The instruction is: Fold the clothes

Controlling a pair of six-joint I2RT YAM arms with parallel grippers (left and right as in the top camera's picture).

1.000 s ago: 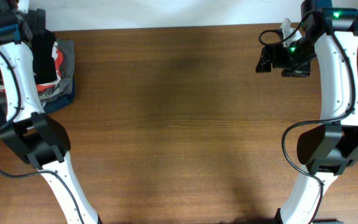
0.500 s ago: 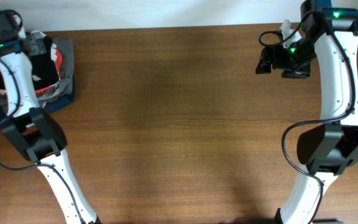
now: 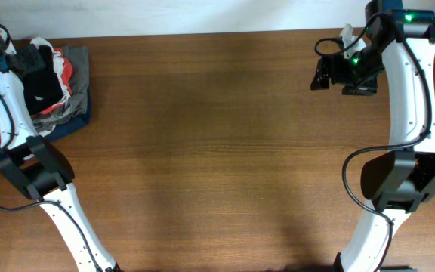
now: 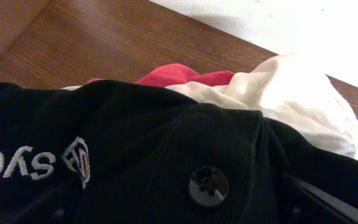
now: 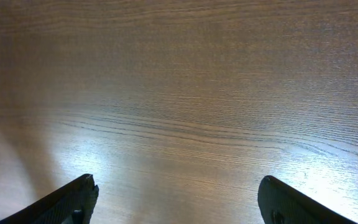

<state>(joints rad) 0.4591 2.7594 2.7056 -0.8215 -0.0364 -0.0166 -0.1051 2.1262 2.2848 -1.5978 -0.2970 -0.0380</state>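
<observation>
I have the left gripper (image 3: pixel 35 59) out at the far left corner of the desk (image 3: pixel 217 151), down on the heap of clothes. The black shirt (image 4: pixel 166 168) lies on top of that heap. It fills the left wrist view, with a dark button (image 4: pixel 208 185) and the white stitched logo (image 4: pixel 78 163) close to the lens. A red garment (image 4: pixel 179 74) and a cream one (image 4: pixel 291 93) bunch up behind it. The left jaws are still open and have not closed on the cloth.

The right gripper (image 5: pixel 179 208) hangs near the far right corner with its jaws spread wide over bare wood, holding nothing.

As I judge it, the step in hand is getting the shirt off the heap and onto the open middle of the desk. To do that well I want a pinch on a single layer near the collar or shoulder. Then I should lift straight up so the red and cream pieces drop away rather than trail along, and drag toward the centre where the right arm can take the other shoulder.

Compared with a second ago, the left wrist has come down onto the heap. More of the red and cream cloth now shows on top of the grey garment (image 3: pixel 78 68). The right arm has not moved.
</observation>
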